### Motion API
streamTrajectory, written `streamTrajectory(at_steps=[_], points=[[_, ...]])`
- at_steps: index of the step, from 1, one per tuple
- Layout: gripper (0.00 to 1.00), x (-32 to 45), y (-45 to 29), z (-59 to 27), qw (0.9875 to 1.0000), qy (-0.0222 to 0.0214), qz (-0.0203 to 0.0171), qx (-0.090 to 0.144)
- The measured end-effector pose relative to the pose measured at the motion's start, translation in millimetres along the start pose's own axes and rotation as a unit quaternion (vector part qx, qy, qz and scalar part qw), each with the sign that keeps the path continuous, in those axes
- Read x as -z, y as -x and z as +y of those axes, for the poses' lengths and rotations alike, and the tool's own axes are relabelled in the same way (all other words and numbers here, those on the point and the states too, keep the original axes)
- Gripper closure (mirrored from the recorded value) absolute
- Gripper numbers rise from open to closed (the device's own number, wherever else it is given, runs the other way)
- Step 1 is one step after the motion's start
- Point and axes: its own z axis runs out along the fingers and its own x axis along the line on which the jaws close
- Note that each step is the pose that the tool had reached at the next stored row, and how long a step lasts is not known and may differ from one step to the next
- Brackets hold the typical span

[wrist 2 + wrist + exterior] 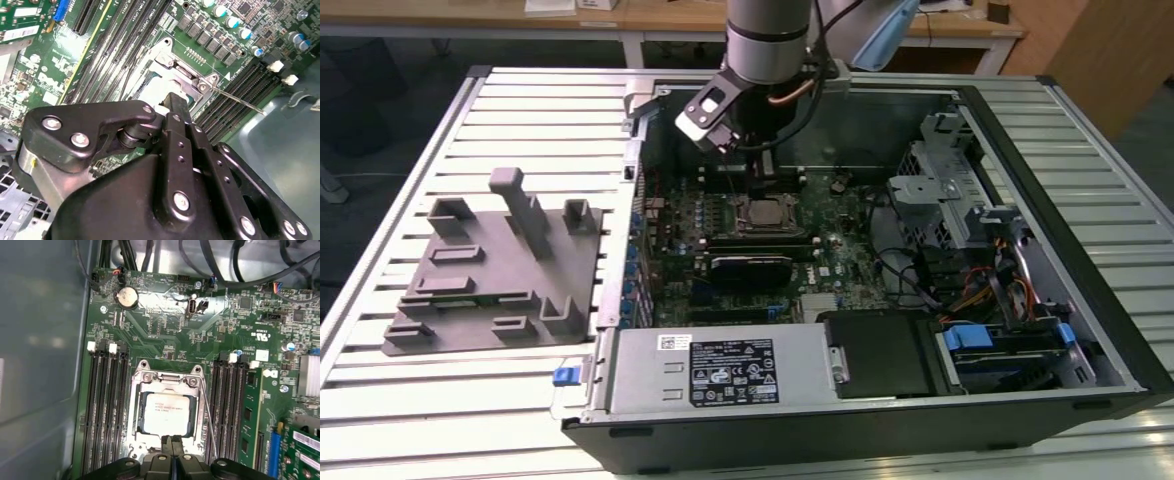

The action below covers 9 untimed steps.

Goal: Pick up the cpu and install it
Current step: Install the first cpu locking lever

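Note:
The cpu (165,412), a pale silver square chip, lies flat in the open metal-framed socket (136,395) on the green motherboard (834,215). My gripper (172,441) hangs just above the cpu's edge with its two black fingers pressed together and nothing between them. In the second wrist view the gripper (172,97) ends over the pale chip (155,90). In the exterior view the gripper (767,180) reaches down into the open computer case just behind the cpu (765,212).
A thin socket lever (207,422) stands beside the socket, with memory slots (102,405) on both sides. A grey fixture block (494,270) lies on the slatted table at the exterior view's left. Power supply (707,370), drive cage (947,170) and cables (961,290) crowd the case.

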Motion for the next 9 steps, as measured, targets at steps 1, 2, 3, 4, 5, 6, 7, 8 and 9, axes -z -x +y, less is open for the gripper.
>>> streamTrajectory(at_steps=[1,2,3,4,5,6,7,8,9], points=[[0.89,2.3,0.0,0.0,1.0000,0.0000,0.0000,0.000],[0.89,4.8,0.1,0.1,1.0000,0.0000,0.0000,0.000],[0.89,7.1,0.1,0.1,1.0000,0.0000,0.0000,0.000],[0.89,9.3,0.2,0.1,1.0000,0.0000,0.0000,0.000],[0.89,11.6,0.2,0.1,1.0000,0.0000,0.0000,0.000],[0.89,14.1,0.3,0.2,1.0000,0.0000,0.0000,0.000],[0.89,16.5,0.3,0.2,1.0000,0.0000,0.0000,0.000],[0.89,18.8,0.3,0.3,1.0000,0.0000,0.0000,0.000],[0.89,21.0,0.4,0.3,1.0000,0.0000,0.0000,0.000]])
